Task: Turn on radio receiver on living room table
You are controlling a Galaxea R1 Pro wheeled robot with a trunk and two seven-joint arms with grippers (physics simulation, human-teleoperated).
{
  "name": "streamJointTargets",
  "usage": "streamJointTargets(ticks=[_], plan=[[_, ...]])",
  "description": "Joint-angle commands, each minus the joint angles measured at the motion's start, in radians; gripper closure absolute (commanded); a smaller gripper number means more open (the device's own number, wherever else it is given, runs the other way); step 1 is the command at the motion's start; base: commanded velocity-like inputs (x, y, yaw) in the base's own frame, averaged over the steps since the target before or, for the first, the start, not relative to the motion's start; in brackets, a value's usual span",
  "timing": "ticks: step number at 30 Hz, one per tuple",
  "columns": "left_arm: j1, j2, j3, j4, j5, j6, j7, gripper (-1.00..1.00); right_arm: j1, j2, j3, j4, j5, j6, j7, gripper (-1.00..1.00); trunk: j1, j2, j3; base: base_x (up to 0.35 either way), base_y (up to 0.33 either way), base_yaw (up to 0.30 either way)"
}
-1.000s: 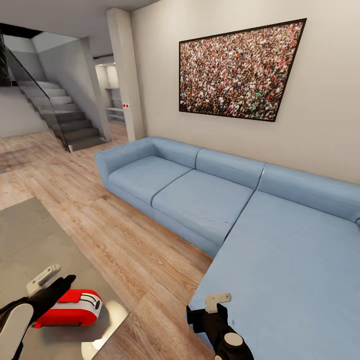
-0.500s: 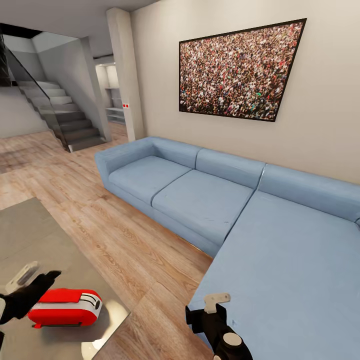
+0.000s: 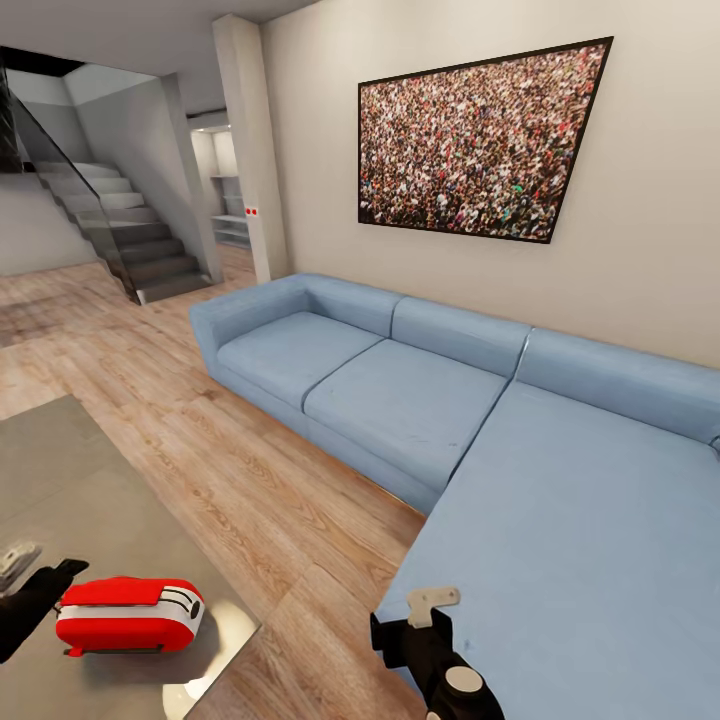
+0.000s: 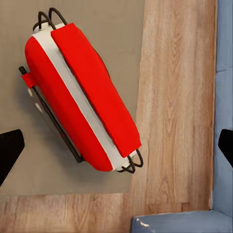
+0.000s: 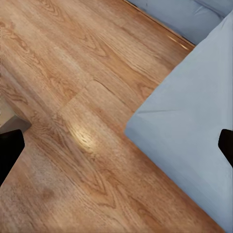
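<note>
Radio receiver (image 3: 130,615) lies on its side on the grey bench (image 3: 60,480), near the bench corner closest to the sofa (image 3: 420,400). Red shell, white band along its length, thin black wire handle looping past both ends; seen from above in the left wrist view (image 4: 82,97), it sits diagonal to the bench edge, with wood floor (image 4: 174,97) just beyond that edge.

Left gripper (image 3: 25,590): at the radio's far-from-sofa end, dark finger tip just beside the red shell, contact not resolvable. In the left wrist view the two fingers (image 4: 9,153) sit spread wide at opposite frame edges, nothing pinched; the radio lies between and beyond them.

Right gripper (image 3: 415,625): low, over the floor beside the sofa's chaise corner, well apart from the radio. Right wrist view shows its fingers (image 5: 8,150) spread wide, empty, with plank floor (image 5: 73,121) and the sofa corner (image 5: 189,121) beneath.

Framed crowd photograph (image 3: 480,140) hangs on the wall above the sofa; staircase (image 3: 110,230) stands beyond the sofa's far end.
</note>
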Motion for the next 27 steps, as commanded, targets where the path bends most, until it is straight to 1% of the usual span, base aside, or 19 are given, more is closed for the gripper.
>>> streamJointTargets(ticks=[1,3,5,7,10,11,12,14,17,20,22,24,25,27], plan=[[-0.001,0.011,-0.02,0.018,0.0,-0.002,0.0,-1.0,0.0,0.0,0.007,0.0,0.0,0.0,0.0,-1.0,0.0,0.0,0.0,0.0,0.0,0.0],[-0.007,0.026,-0.05,0.034,0.0,-0.005,0.0,-1.0,0.0,0.0,0.017,0.0,0.0,0.0,0.0,-1.0,0.0,0.0,0.0,0.0,0.0,0.0],[-0.02,0.033,-0.066,0.04,0.0,-0.006,0.001,-1.0,0.0,0.0,0.022,0.0,0.0,0.0,0.0,-1.0,0.0,0.0,0.0,0.0,0.0,0.0],[-0.06,0.038,-0.083,0.051,-0.001,-0.005,0.012,-1.0,0.0,0.0,0.026,0.0,0.0,0.0,0.0,-1.0,0.0,0.0,0.0,0.0,0.0,0.0],[-0.095,0.039,-0.102,0.072,-0.002,-0.004,0.038,-1.0,0.0,0.0,0.027,0.0,0.0,0.0,0.0,-1.0,0.0,0.0,0.0,0.0,0.0,0.0],[-0.108,0.04,-0.109,0.084,-0.002,-0.004,0.046,-1.0,0.0,0.0,0.027,0.0,0.0,0.0,0.0,-1.0,0.0,0.0,0.0,0.0,0.0,0.0],[-0.135,0.041,-0.117,0.114,-0.001,-0.004,0.056,-1.0,0.0,0.0,0.027,0.001,0.0,0.0,0.0,-1.0,0.0,0.0,0.0,0.0,0.0,0.0],[-0.154,0.041,-0.12,0.129,0.001,-0.003,0.061,-1.0,0.0,0.0,0.028,0.001,0.0,0.0,0.0,-1.0,0.0,0.0,0.0,0.0,0.0,0.0],[-0.161,0.045,-0.121,0.131,0.003,-0.003,0.063,-1.0,0.0,0.0,0.028,0.001,0.0,0.0,0.0,-1.0,0.0,0.0,0.0,0.0,0.0,0.0],[-0.164,0.065,-0.121,0.142,0.001,-0.002,0.064,-1.0,0.0,0.0,0.028,0.001,0.0,0.0,0.0,-1.0,0.0,0.0,0.0,0.0,0.0,0.0],[-0.165,0.086,-0.121,0.177,0.0,-0.003,0.064,-1.0,0.0,0.0,0.028,0.002,0.0,0.0,0.0,-1.0,0.0,0.0,0.0,0.0,0.0,0.0],[-0.167,0.114,-0.12,0.217,0.002,-0.005,0.063,-1.0,0.0,0.0,0.028,0.003,-0.001,0.0,0.0,-1.0,0.0,0.0,0.0,0.0,0.0,0.0],[-0.168,0.135,-0.119,0.239,0.002,-0.007,0.06,-1.0,0.0,0.0,0.028,0.005,-0.001,0.0,0.0,-1.0,0.0,0.0,0.0,0.0,0.0,0.0],[-0.168,0.159,-0.117,0.265,0.003,-0.008,0.057,-1.0,0.0,0.0,0.028,0.009,0.0,0.0,0.0,-1.0,0.0,0.0,0.0,0.0,0.0,0.0]])
